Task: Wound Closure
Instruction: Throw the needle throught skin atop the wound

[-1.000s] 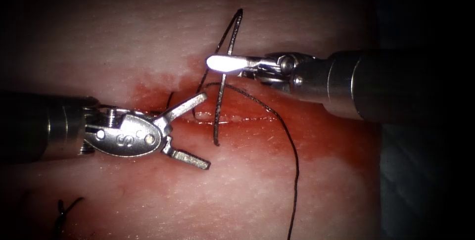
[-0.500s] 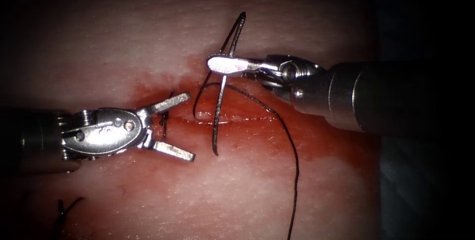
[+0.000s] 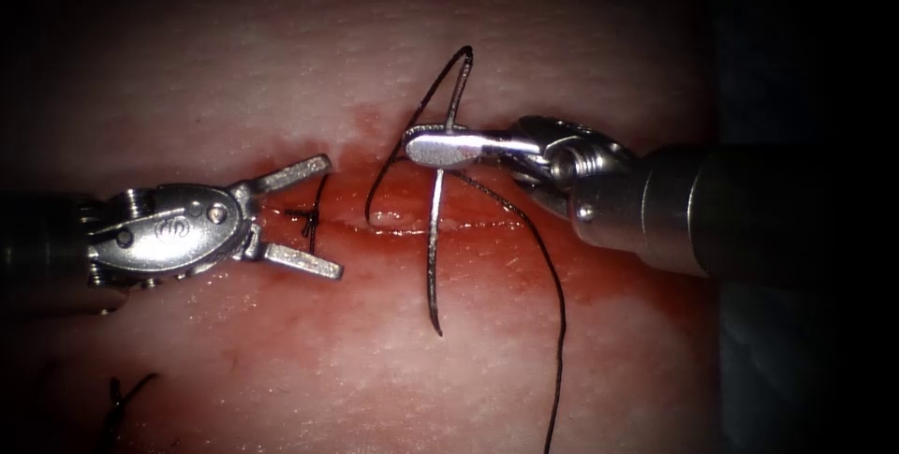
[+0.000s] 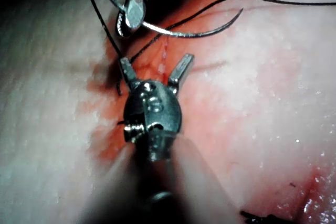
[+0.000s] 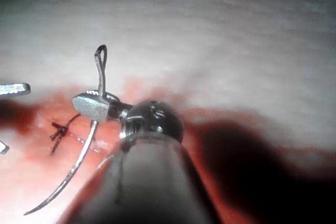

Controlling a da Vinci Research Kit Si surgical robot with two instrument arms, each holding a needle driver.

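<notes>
**Needle held clear above the cut, left tool standing open**

Nearest, black thread (image 3: 560,323) trails down over the pale, red-stained pork tissue (image 3: 581,33). The curved steel needle (image 3: 436,257) hangs free of the tissue, its point below the horizontal cut (image 3: 487,226). The silver right tool (image 3: 440,148) pinches it near the eye end, probably for orientation. Left of the needle, the silver left tool (image 3: 318,215) gapes empty astride a knotted dark stitch (image 3: 310,220), close enough to hamper.
</notes>
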